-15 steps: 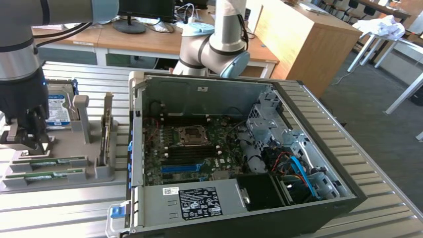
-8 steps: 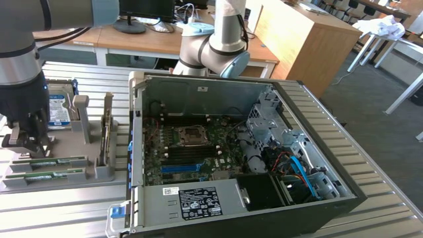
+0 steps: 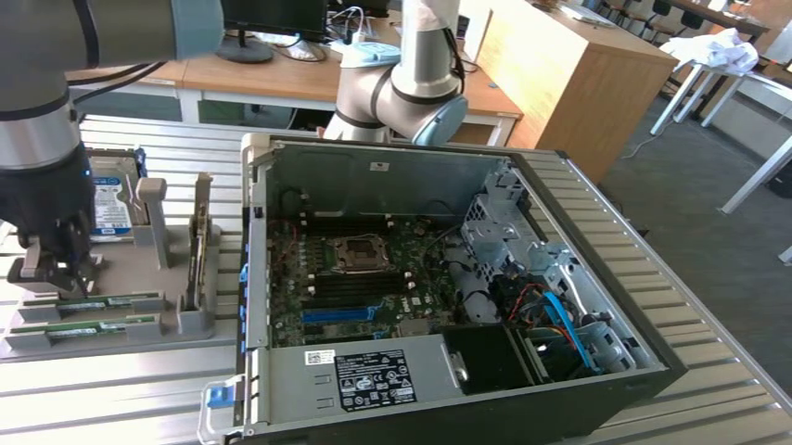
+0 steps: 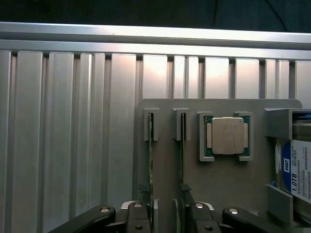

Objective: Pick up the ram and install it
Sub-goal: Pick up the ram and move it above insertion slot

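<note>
- On the exterior view's left, a grey holder (image 3: 185, 323) is parked on the slatted metal tabletop (image 3: 124, 394). Two look-alike green sticks are stood on edge in its side-by-side slots.
- The spare stick (image 3: 87, 326) is seated in the nearer slot. The ram (image 3: 118, 301) is seated in the slot just behind it, on the processor side, not yet lifted.
- The gripper (image 4: 166, 216) is hung over about the middle of the pair. It's centred on the strip between them rather than squarely on the ram, so one finger is lined up roughly above each stick. Whether anything is touched can't be told.
- The fingers are parted to roughly the sticks' spacing, and nothing is held.
- Just past the ram, a silver processor (image 4: 227, 136) is laid flat in its pocket. Beyond that, a blue-labelled hard drive (image 3: 114, 199) is stood upright.
- On the exterior view's right, an open computer case (image 3: 384, 185) is laid on its side, motherboard (image 3: 359, 278) exposed.
- Wooden desks (image 3: 569, 74) are seen at the back.
</note>
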{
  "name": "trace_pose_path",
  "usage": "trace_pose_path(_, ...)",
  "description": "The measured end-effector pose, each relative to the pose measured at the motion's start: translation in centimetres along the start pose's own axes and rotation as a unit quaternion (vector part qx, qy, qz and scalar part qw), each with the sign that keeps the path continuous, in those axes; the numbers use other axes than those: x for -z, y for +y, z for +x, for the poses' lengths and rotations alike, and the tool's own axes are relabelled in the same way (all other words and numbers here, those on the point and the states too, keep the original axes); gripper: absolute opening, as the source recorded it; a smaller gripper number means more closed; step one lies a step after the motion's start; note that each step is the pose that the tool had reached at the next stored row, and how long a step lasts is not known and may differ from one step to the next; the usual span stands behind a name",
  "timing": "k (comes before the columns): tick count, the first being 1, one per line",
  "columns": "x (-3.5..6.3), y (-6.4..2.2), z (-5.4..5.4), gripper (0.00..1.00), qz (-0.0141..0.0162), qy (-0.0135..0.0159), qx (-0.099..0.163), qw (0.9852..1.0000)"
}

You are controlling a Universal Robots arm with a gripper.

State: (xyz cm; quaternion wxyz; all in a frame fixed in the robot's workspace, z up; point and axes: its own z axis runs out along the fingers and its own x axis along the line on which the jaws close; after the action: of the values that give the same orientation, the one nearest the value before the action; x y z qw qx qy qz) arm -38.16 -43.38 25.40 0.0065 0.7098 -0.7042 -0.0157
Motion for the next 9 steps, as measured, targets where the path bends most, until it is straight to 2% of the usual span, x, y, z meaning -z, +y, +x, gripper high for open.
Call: trace_pose_path(9, -0.76, -0.02, 0.01, 0.36, 0.0, 0.0, 0.0, 1.0)
